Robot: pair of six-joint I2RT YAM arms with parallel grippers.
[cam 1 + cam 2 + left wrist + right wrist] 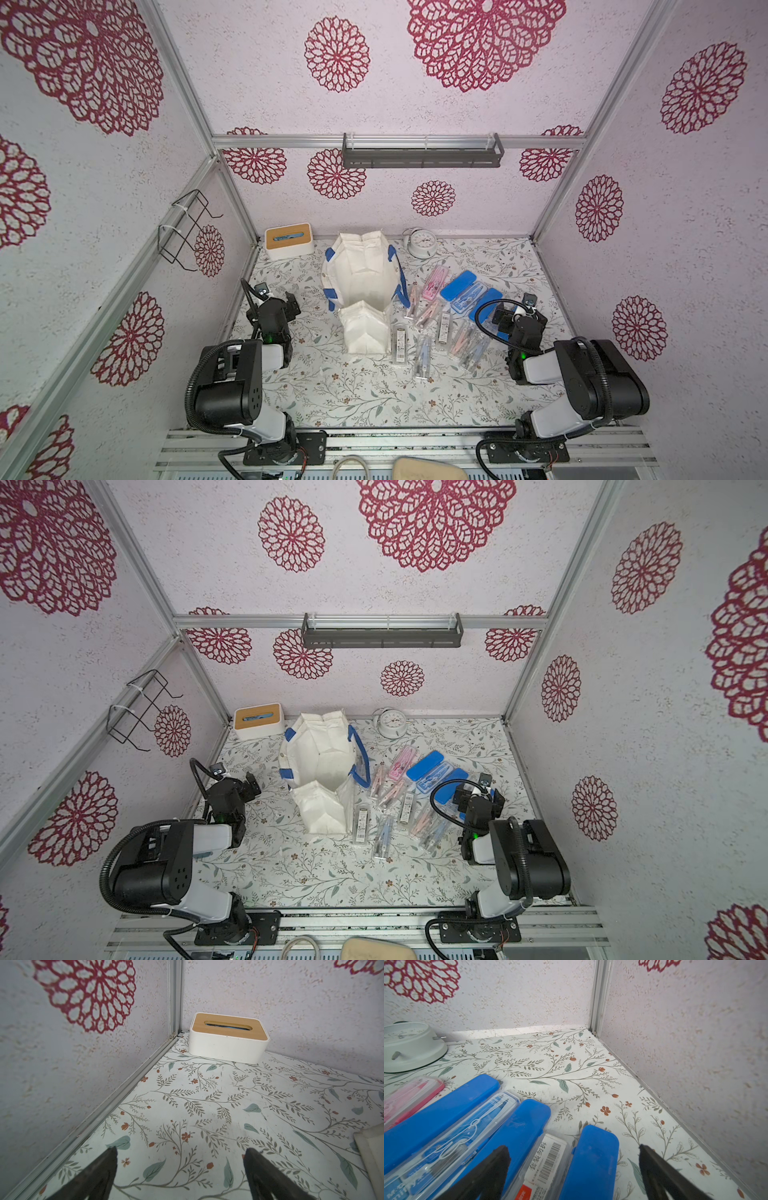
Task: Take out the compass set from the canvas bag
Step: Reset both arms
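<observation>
- While both arms hang low over the table (332,395), neither of my hands holds anything.
- My left gripper (180,1151) has its jaws spread wide above bare tabletop near the left edge. It faces the far left corner, where a tissue box (226,1047) sits against the back wall.
- My right gripper (573,1148) is spread just as wide, hovering over the blue cases (442,1118) toward the right edge. One fingertip (500,1159) hangs above a clear case with a barcode label (548,1159).
- Both top views show the canvas bag (361,270) between my two arms, nearer the far edge and a little left of the middle. It is off-white with blue handles (395,266).
- Its mouth gapes, but I cannot tell what lies inside.
- One pale corner of the bag (372,1157) shows in my left wrist view, apart from that hand.
- Several compass sets (424,361) in clear cases lie scattered on the table just right of the bag, between it and my right hand.
- A pink case (436,280) lies beside the blue ones, farther toward the far edge.
- An alarm clock (422,243) rests at the far edge, near the bag's right side.
</observation>
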